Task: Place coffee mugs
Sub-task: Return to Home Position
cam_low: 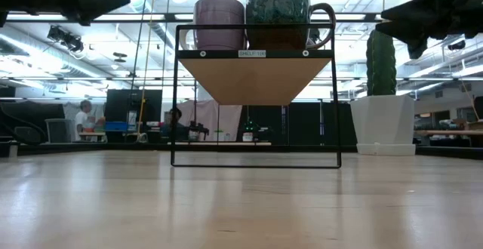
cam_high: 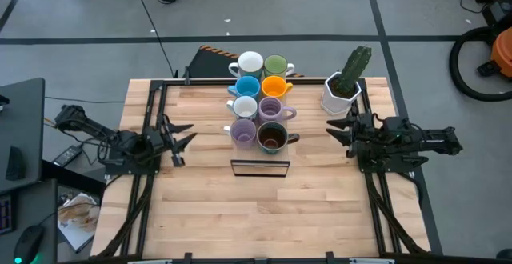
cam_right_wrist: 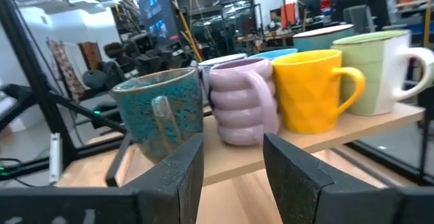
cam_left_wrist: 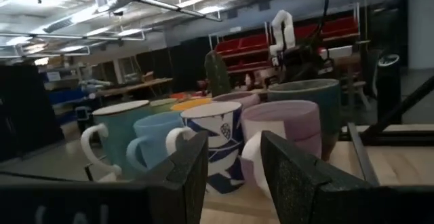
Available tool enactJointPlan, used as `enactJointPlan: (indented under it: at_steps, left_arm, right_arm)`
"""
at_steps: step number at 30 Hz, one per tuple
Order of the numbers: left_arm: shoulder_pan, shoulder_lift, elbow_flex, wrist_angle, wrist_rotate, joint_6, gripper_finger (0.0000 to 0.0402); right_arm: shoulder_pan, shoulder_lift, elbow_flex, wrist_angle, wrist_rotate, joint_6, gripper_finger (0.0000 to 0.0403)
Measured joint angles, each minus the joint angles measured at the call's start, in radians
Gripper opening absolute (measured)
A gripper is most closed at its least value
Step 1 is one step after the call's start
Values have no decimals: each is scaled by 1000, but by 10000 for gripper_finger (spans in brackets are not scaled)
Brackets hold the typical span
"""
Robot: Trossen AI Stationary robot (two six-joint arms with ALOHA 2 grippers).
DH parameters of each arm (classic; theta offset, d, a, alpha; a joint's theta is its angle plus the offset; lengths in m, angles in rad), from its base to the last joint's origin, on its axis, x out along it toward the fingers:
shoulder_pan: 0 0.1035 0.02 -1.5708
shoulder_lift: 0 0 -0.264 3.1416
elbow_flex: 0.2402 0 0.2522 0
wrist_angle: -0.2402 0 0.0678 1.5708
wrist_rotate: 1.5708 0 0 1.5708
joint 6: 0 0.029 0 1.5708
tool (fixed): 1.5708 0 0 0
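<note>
The placing looks finished, as far as the pictures show: every mug in view stands on the black wire-framed wooden shelf (cam_low: pixel 256 79) at the far middle of the pale wooden tabletop (cam_high: pixel 256 216), eight in two rows of four. One row holds the teal-green mug with the white inside (cam_high: pixel 250 62), the light blue mug (cam_high: pixel 247 86), the white blue-patterned mug (cam_high: pixel 244 106) and the nearer lavender mug (cam_high: pixel 243 131); the other holds the pale green mug (cam_high: pixel 276 65), the orange-yellow mug (cam_high: pixel 274 86), the farther lavender mug (cam_high: pixel 271 109) and the dark speckled teal-brown mug (cam_high: pixel 272 138). None sits on the tabletop itself, so I judge that only parking the arms is left.

The left claw (cam_high: pixel 182 136) hangs above the tabletop to the left of the shelf, fingers parted, holding nothing; the right claw (cam_high: pixel 336 134) mirrors it on the right, near the white hexagonal cactus pot (cam_high: pixel 340 96), likewise parted and empty; both point inward toward the shelf.
</note>
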Motion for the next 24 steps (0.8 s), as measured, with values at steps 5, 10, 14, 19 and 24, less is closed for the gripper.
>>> enactJointPlan:
  at_steps: [5,10,14,19,24]
  left_arm:
    - [-1,-41,0,13,117,-67,142]
    - [-1,-194,8,-168,331,-209,142]
    - [-1,-347,18,-324,492,-325,142]
    - [0,-363,26,-355,593,-397,142]
    - [0,-367,26,-400,573,-458,142]
  right_arm:
    - [0,0,2,2,-29,10,157]
    - [0,0,22,24,0,-31,157]
    - [0,0,22,41,109,-35,157]
    - [0,3,22,44,133,24,157]
    - [0,6,22,44,121,20,158]
